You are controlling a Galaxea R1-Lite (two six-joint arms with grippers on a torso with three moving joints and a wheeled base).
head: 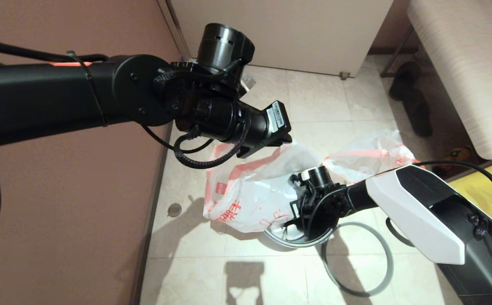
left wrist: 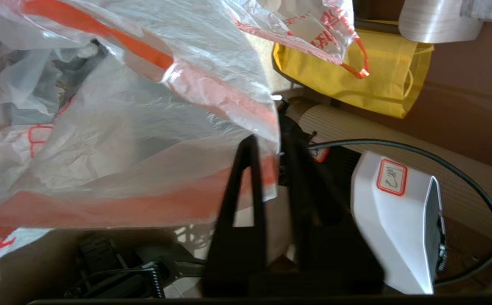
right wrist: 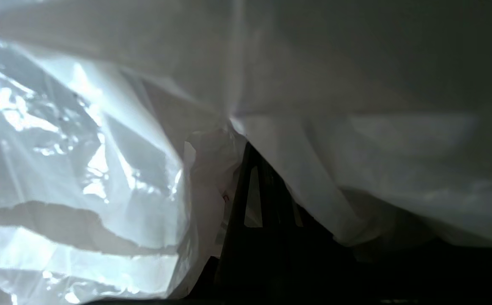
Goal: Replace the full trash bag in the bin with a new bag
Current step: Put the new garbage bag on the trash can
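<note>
A: Left gripper (left wrist: 271, 146) up close, fingers slightly apart, the new bag's (head: 246, 190) pink rim between them, over the bin (head: 284, 245).

B: Right gripper (right wrist: 256, 156), fingers together, sits inside it. Press the film down evenly; grey hoop (head: 392, 264) afterwards.

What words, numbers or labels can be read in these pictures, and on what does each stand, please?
Red-framed handwritten tag on the right arm's white cover: possibly "2" plus further marks, not surely legible.
Red print on the plastic bag over the bin: Chinese characters, creased, unreadable.
Barcode sticker on the left wrist camera: too small to read.
</note>
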